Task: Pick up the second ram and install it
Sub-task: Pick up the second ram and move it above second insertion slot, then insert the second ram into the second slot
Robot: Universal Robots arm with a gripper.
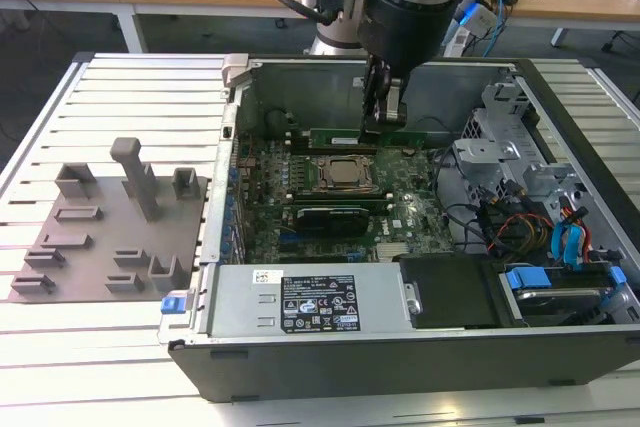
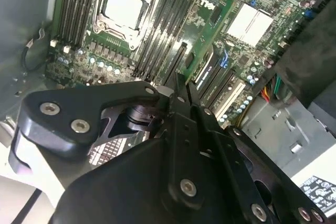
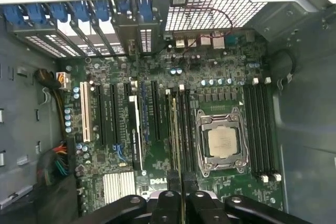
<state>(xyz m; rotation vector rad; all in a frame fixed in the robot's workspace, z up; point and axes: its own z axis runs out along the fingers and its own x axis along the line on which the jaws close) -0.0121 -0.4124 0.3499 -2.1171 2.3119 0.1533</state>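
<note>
Fingers (image 3: 167,199) set narrow, we pinch the second ram (image 3: 176,135) near its middle. It is held on edge above the motherboard, near the CPU socket (image 3: 222,141). In the exterior view we reach down into the open computer case (image 1: 400,367) on the slatted counter (image 1: 130,97); a grey tray (image 1: 90,247) lies well apart at that view's left.
</note>
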